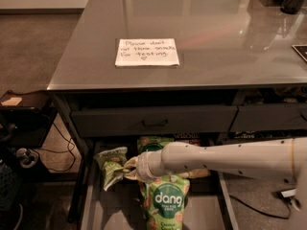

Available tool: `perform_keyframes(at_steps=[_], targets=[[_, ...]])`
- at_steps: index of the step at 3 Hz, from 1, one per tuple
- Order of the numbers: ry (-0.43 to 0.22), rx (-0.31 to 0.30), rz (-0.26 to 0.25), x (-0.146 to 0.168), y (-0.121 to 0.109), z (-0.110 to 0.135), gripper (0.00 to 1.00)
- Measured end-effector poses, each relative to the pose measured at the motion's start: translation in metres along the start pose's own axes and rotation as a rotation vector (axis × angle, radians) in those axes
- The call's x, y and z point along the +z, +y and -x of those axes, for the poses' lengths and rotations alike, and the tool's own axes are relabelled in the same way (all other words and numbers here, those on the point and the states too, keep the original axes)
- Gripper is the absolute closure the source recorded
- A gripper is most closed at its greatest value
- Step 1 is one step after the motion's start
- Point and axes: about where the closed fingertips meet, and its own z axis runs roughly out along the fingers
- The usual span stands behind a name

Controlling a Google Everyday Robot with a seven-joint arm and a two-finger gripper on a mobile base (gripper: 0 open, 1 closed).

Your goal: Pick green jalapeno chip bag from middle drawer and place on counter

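Gripper (128, 169) is down inside the middle drawer (89, 200), at the end of the white arm (230, 159) which reaches in from the right. Its tip is right against the green jalapeno chip bag (110, 163) - it's clamped on the bag. Bag sits in the drawer's back-left part, crumpled, leaning w/ its top toward the drawer front above. Just right of the gripper & partly under the arm lies a green "dang" bag (168, 204), label up; a 2nd green bag (154, 143) shows behind the arm, near the back. Closed drawer front (153, 120) w/ slim handle is above. Counter (225, 42) carries the white handwritten note (147, 51) - chip bag not on it yet
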Motion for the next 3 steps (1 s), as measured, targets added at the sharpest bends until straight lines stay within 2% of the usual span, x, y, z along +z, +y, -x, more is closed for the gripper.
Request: perform_keyframes(at_steps=[1, 2, 3], targets=[[0.015, -0.033, 0.019, -0.047, 0.011, 0.025, 1.00], [0.052, -0.083, -0.013, -0.102, 0.018, 0.061, 1.00], [0.068, -0.104, -0.037, -0.116, 0.013, 0.069, 1.00]])
